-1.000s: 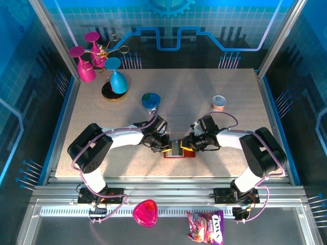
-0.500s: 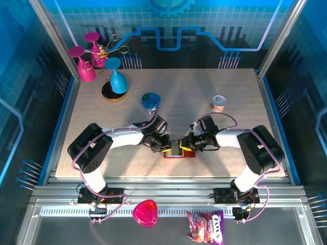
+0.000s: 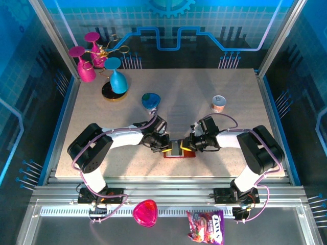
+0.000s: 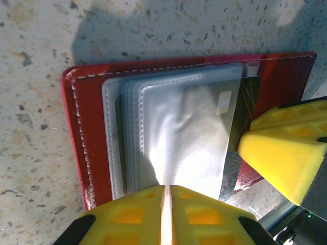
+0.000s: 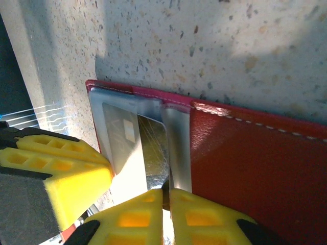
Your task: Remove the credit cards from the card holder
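I have the card holder (image 3: pixel 180 149) lying open and flat on the table (image 3: pixel 235 84), low in the middle of the overhead frame. The left jaws reach it from the left of that frame and the right jaws from the right, so the two nearly meet over it.

On the left wrist camera the holder takes up the centre: a red cover with a stack of pale grey pockets (image 4: pixel 122 127) on top. The left fingertips (image 4: pixel 127 217) sit at the bottom edge of the frame, pressed together with only a hairline between them, right at the lower edge of the uppermost pocket. Glare whites out that spot, so I cannot tell whether they pinch the pocket or merely rest against it. A second card (image 4: pixel 204 132), with a small chip patch, lies inside that pocket.

The dark card (image 4: pixel 249 104) pokes out of the pockets at the right of that frame, just above a yellow fingertip of the right jaws. On the right wrist camera the right fingertips (image 5: pixel 204 217) are clenched at bottom centre, and the dark card's corner runs down into the seam between them. They are grasping it by its edge, while the rest of it lies between the pockets.
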Motion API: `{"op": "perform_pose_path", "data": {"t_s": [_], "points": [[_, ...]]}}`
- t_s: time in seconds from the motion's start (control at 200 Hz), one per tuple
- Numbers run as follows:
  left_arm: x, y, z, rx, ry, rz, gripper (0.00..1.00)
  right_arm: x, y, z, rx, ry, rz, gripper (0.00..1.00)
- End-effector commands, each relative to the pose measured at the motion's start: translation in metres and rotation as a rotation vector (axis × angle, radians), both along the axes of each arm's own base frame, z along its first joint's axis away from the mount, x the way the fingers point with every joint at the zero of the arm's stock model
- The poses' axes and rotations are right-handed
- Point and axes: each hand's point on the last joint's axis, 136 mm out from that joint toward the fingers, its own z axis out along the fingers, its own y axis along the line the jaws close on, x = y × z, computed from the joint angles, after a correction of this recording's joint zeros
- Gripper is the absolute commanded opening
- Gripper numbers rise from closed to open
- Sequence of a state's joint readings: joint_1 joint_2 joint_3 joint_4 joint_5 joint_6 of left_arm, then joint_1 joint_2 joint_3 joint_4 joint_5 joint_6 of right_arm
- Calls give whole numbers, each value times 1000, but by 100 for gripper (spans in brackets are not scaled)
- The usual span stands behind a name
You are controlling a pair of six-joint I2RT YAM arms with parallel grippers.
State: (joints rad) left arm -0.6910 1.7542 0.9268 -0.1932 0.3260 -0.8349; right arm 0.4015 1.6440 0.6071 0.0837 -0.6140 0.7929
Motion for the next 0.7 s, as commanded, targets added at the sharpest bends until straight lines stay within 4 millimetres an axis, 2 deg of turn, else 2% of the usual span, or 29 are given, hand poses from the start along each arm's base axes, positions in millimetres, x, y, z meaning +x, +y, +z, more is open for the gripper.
{"op": "perform_pose_path", "data": {"t_s": [0.0,0.35,0.575,0.695], "points": [[-9,15,-14,57,30,2,12,2,-8,4,3,-14,-17,9],[-8,18,-12,55,27,7,12,0,-29,7,-33,-12,-17,7],[-7,18,-11,50,26,12,12,1,-48,13,-100,-32,-18,6],[-8,18,-12,49,28,12,12,1,-52,17,-122,-40,-17,6]]}}
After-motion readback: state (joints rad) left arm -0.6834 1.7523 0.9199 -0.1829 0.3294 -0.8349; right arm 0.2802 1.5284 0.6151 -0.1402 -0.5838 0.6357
